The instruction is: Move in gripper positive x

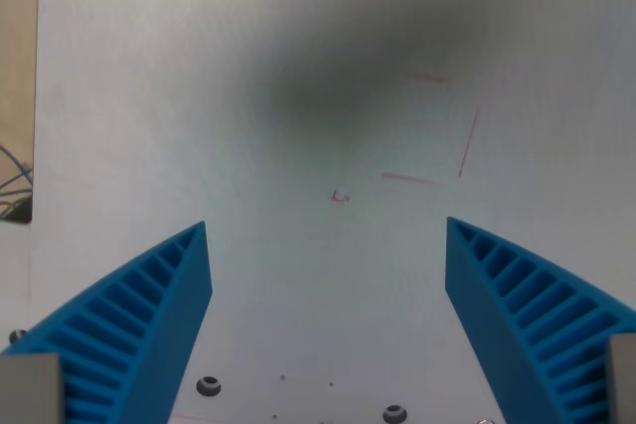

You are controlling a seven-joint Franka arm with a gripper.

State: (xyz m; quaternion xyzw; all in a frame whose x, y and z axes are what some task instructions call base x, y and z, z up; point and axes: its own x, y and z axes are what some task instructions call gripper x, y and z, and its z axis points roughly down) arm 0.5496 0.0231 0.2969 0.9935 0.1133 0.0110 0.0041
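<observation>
Hanging over a pale grey matte counter (pixel 149 96), the gripper (pixel 328 235) holds nothing; its fingers are spread wide apart, released, with only bare surface between them.

Risks, left to right: the counter's left edge sits at the wrist view's left, with a tan strip and some thin dark cables (pixel 12 186) beyond it. If positive x runs that way, I judge the arm could leave the counter and snag the cables. Which way gripper x maps onto this view cannot be told. The left blue ribbed plastic finger (pixel 149 315) and the right blue ribbed plastic finger (pixel 527 305) look close to the surface, though height is unclear, so a drifting move might scrape the tips. A few small dark screw heads (pixel 208 385) sit low in the view; a dragged tip could catch on them.

Materials and shapes: counter smooth, flat, low gloss, with a soft dark blurred shadow (pixel 368 76) across its upper middle. Fingers are wedge-shaped, tapering to points, with open slatted ribs, likely flexible. Faint red pen marks (pixel 437 136) outline a rough square at centre right; a tiny red scribble (pixel 340 197) is at centre. No task object; the gripper itself is what moves.
</observation>
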